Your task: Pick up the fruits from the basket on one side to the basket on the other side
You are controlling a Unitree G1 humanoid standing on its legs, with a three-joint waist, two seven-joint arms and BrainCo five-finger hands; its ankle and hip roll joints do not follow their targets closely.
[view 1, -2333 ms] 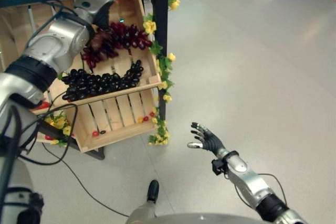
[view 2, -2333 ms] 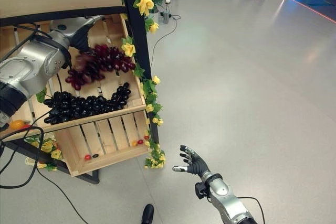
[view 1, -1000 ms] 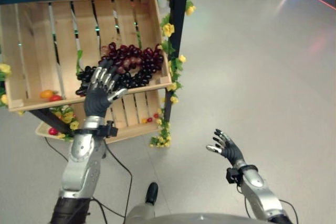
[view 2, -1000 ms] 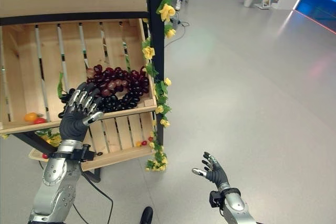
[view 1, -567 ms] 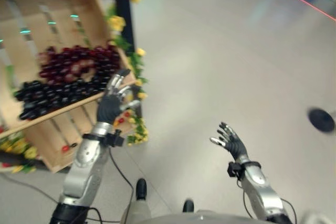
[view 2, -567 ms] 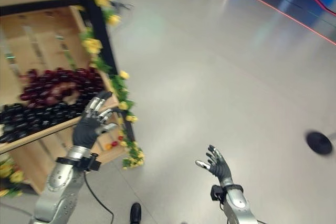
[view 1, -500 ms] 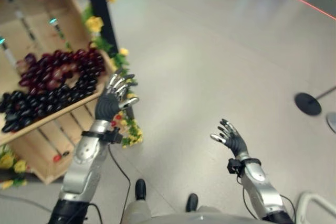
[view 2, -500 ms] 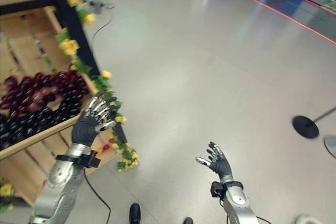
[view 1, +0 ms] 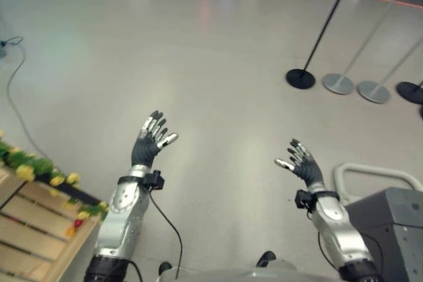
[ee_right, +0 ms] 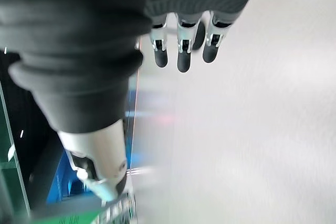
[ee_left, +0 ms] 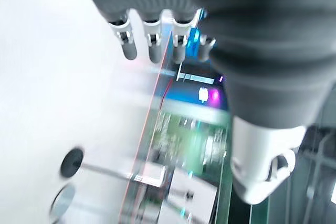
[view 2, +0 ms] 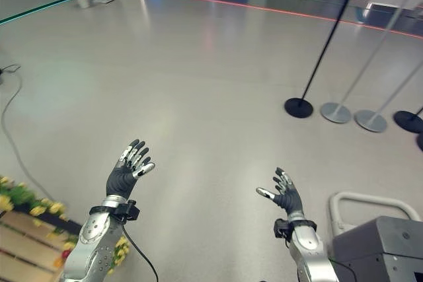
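Two robot hands are raised over a bare grey floor (view 1: 218, 64), each spread wide and holding nothing. At the lower left of the frame, a corner of the wooden crate (view 1: 33, 229) shows, edged with a garland of yellow flowers (view 1: 39, 171); a small red fruit (view 1: 78, 223) and an orange one (view 1: 69, 232) lie by its slats. The left robot hand (view 1: 147, 148) stands left of centre, fingers straight. The right robot hand (view 1: 303, 165) stands right of centre, fingers fanned. Black stanchion bases (view 1: 301, 78) occupy the upper right; a grey box (view 1: 390, 229) fills the lower right corner.
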